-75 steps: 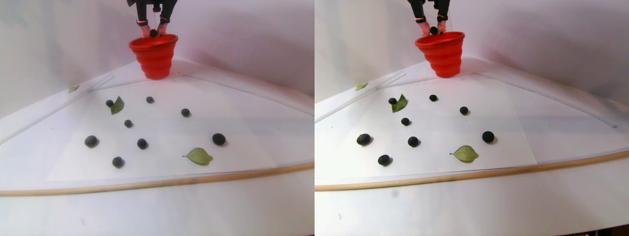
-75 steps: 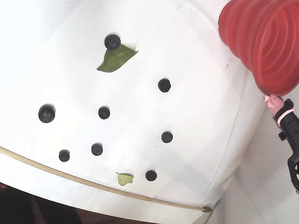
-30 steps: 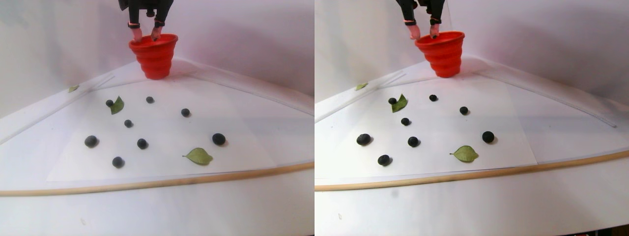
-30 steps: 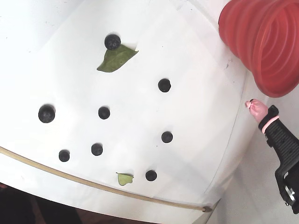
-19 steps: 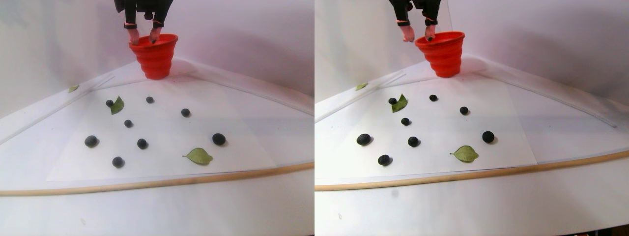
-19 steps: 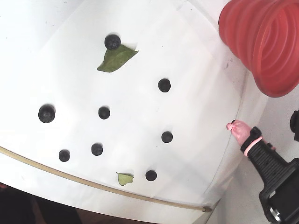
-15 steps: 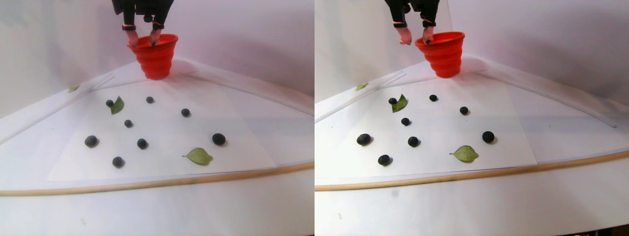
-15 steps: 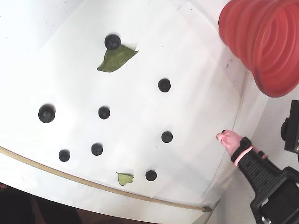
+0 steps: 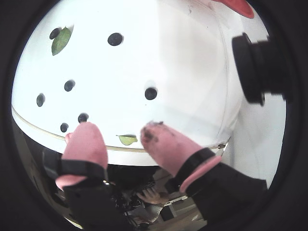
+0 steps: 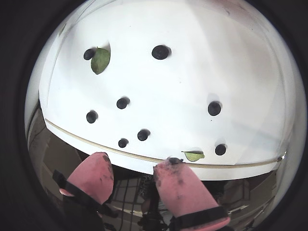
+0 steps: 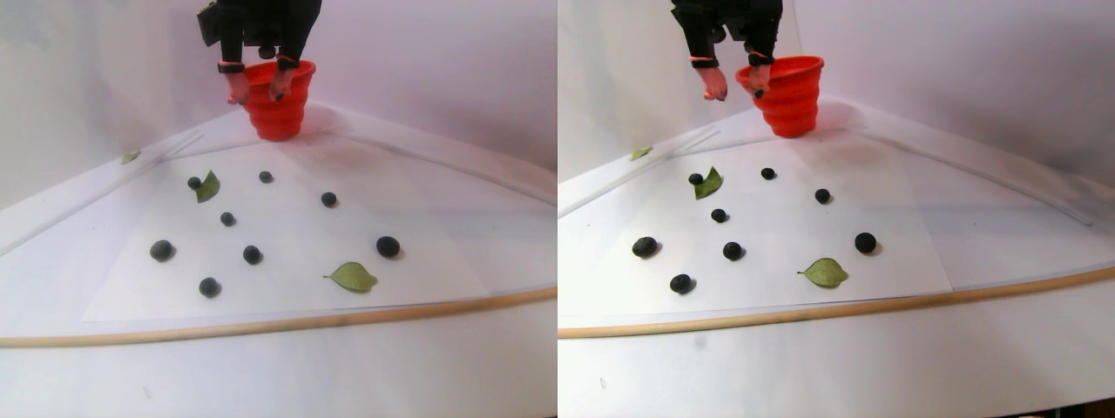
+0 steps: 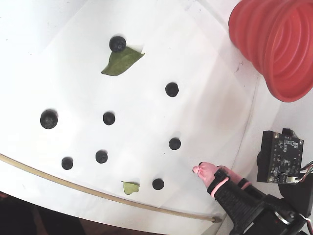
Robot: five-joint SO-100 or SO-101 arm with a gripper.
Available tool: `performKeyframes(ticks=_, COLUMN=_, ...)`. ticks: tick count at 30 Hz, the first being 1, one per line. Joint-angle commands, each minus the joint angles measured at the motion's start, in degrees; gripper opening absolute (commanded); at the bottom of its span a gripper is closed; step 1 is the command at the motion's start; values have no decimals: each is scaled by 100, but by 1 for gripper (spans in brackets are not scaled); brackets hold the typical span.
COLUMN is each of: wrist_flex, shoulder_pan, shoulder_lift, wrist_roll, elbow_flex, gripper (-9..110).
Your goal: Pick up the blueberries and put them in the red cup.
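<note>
— Start at the front edge for me. What's left out there?

— Just behind the wooden strip (image 11: 261,326), the sheet of paper (image 11: 296,228) has eight blueberries (image 11: 209,286) scattered on it. You can count them in the fixed view too. None touch each other. The nearest one lies at the front left in the stereo pair view, with a green leaf (image 11: 353,277) to its right.

— And further back?

— More berries lie across the middle. At the far left of the sheet, one sits right against a second leaf (image 11: 207,186). You'll want to take the berry and leave the leaf.

— Where's your gripper?

— Up at the back. The gripper (image 11: 257,96) hangs in the air just in front of the red cup (image 11: 283,117), over the far part of the table. Its pink fingers (image 9: 86,142) are spread apart with nothing between them. Both wrist views show bare gap and the table far below.

— So is anything in the cup?

— I can't tell. The cup stands upright at the very back, past the sheet, and no view shows its bottom. What you can count on is eight berries on the paper, so I judge most of the job lies ahead of you. The closest berries to your gripper are the ones at the far side of the sheet.
</note>
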Motion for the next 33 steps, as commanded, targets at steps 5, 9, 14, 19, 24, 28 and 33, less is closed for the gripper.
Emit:
performKeyframes(ticks=5, wrist_flex=-483, shoulder_pan=88, shoulder_lift=536, wrist_roll=-88, elbow_flex=466, gripper=17)
performKeyframes(ticks=9, wrist_flex=-861, shoulder_pan=88, shoulder_lift=519, wrist_roll=-114, elbow_flex=721, gripper=17)
performKeyframes(ticks=14, wrist_flex=-1354, shoulder_pan=97, shoulder_lift=431, wrist_roll=-202, elbow_flex=1046, gripper=17)
performKeyframes(ticks=19, wrist_flex=-1758, shoulder_pan=97, shoulder_lift=237, wrist_roll=-229, elbow_flex=1222, gripper=17)
performKeyframes(ticks=24, wrist_flex=-2241, shoulder_pan=97, shoulder_lift=-70, wrist_roll=-264, elbow_flex=1371, gripper=17)
performKeyframes(ticks=28, wrist_flex=-2549, shoulder_pan=105, shoulder_lift=-299, wrist_roll=-272, elbow_flex=1424, gripper=17)
performKeyframes(ticks=33, wrist_flex=-3094, shoulder_pan=114, shoulder_lift=-791, wrist_roll=-316, elbow_flex=1441, gripper=17)
